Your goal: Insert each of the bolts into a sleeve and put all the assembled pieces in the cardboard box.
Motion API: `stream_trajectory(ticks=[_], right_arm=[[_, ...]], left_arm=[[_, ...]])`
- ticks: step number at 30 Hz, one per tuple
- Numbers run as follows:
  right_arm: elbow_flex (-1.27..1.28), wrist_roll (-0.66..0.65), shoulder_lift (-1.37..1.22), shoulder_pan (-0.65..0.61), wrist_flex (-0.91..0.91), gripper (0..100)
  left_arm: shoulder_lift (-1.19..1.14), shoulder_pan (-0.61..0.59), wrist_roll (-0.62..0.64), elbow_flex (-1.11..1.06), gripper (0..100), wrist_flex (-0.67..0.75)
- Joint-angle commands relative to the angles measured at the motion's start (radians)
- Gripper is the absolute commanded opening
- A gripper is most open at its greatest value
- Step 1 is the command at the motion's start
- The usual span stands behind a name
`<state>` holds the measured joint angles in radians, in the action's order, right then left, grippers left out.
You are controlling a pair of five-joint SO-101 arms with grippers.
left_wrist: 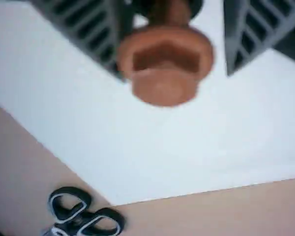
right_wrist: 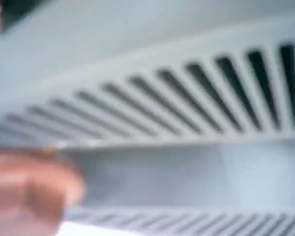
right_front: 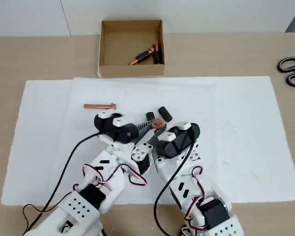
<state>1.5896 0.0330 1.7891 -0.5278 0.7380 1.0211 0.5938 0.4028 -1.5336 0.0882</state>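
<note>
My wooden table (right_front: 39, 54), under a white sheet (right_front: 236, 147).
The cardboard box (right_front: 120, 46) sits by its far edge; scissors (right_front: 291, 72) at its right edge.

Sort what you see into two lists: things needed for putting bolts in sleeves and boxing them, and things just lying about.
Job: cardboard box; assembled pieces inside it; loose bolt; second bolt; black sleeves.
Lying about: scissors; white sheet.

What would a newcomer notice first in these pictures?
The copper bolt, seen head-on in the left wrist view, where the left arm and the right arm meet over the white sheet. Next, the cardboard box behind them with finished pieces inside, and a second bolt loose on the sheet.
</note>
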Motion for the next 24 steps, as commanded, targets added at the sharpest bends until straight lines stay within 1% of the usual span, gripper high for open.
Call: stream_trajectory(ticks=[1,12,15,18,24], right_arm=[[-0.014,0.011,0.005,0.001,-0.018,0.3],[-0.012,0.011,0.005,0.001,-0.018,0.3],[-0.012,0.011,0.005,0.001,-0.018,0.3],[-0.011,0.011,0.005,0.001,-0.018,0.3],[-0.011,0.011,0.005,0.002,-0.018,0.3]], left_arm=[[0.011,0.005,0.014,0.041,16,-0.055],[0.011,-0.006,0.011,0.185,16,-0.158],[0.011,-0.058,0.011,0.231,16,-0.187],[0.011,-0.115,0.011,0.274,16,-0.245],[0.012,-0.232,0.011,0.294,16,-0.315]])
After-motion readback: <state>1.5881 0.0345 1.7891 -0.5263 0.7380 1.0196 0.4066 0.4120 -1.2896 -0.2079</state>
